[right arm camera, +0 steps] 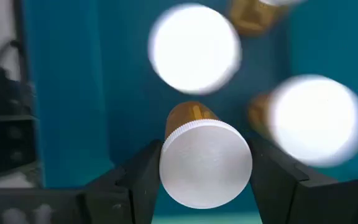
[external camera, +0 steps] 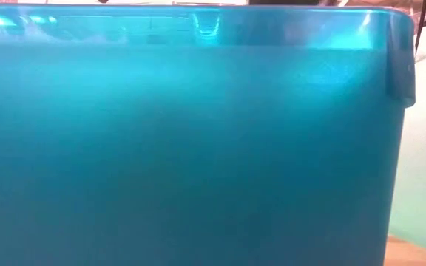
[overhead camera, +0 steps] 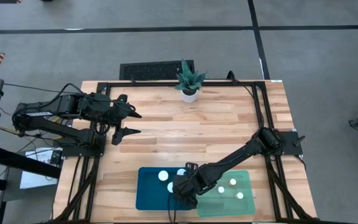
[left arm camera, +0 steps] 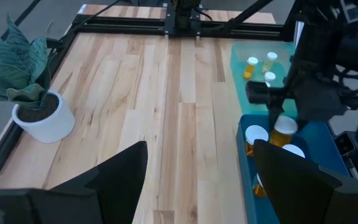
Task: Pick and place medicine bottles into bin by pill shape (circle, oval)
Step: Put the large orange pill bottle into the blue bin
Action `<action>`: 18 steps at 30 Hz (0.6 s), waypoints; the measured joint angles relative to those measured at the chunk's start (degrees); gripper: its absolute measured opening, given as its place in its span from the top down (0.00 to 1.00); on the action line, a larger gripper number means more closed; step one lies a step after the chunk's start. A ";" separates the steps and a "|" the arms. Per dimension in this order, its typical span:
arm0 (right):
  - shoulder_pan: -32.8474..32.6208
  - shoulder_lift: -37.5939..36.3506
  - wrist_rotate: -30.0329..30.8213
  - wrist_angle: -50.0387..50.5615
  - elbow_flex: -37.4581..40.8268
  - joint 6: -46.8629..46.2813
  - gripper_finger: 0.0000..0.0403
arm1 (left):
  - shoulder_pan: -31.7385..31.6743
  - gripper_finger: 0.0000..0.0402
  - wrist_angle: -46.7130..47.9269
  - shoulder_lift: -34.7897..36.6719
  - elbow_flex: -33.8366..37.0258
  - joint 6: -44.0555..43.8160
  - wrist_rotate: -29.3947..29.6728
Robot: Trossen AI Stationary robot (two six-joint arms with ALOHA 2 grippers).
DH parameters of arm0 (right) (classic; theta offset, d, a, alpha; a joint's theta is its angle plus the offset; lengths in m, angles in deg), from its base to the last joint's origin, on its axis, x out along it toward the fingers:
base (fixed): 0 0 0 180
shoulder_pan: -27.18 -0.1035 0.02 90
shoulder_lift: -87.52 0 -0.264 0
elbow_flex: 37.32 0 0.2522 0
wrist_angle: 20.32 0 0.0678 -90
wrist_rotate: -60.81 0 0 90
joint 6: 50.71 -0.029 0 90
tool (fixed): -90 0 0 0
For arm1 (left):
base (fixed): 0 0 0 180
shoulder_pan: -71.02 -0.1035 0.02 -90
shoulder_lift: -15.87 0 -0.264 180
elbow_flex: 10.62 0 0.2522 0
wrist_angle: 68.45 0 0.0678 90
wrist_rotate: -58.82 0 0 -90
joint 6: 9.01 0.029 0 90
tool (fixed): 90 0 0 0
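Right wrist view shows the right gripper (right arm camera: 206, 163) clamped on an upright amber medicine bottle (right arm camera: 205, 163) with a white cap, above the dark blue bin (right arm camera: 123, 93); the left gripper (overhead camera: 132, 123) hangs spread wide.

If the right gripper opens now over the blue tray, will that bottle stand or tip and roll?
The bottle in the right gripper is a round, rigid-looking cylinder, so on its side it would likely roll. Others stand upright in the blue tray, so it may well stand. Crowded neighbours could tip it.
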 joint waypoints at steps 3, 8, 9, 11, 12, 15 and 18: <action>0.02 0.59 -1.23 0.04 -0.05 -0.09 0.45 | 0.00 0.29 -0.01 -0.01 0.01 0.00 0.00; 0.20 0.41 -1.07 1.06 -0.07 -0.13 0.45 | 0.00 0.29 -0.18 0.00 0.02 0.02 0.10; 0.24 0.37 -1.09 1.65 -0.07 -0.12 0.45 | 0.00 0.29 -0.23 0.00 0.02 0.02 0.12; 0.27 0.31 -1.11 2.53 -0.07 0.15 0.45 | 0.00 0.29 -0.22 -0.02 0.02 -0.02 0.13; 0.28 0.31 -1.09 2.64 -0.07 0.49 0.45 | 0.00 0.29 -0.22 -0.02 0.02 -0.09 0.15; 0.26 0.31 -1.07 2.84 -0.07 1.11 0.45 | 0.00 0.29 -0.22 -0.02 0.02 -0.31 0.15; 0.33 0.28 -1.08 2.84 -0.07 1.29 0.45 | 0.00 0.29 -0.22 -0.02 0.02 -0.35 0.15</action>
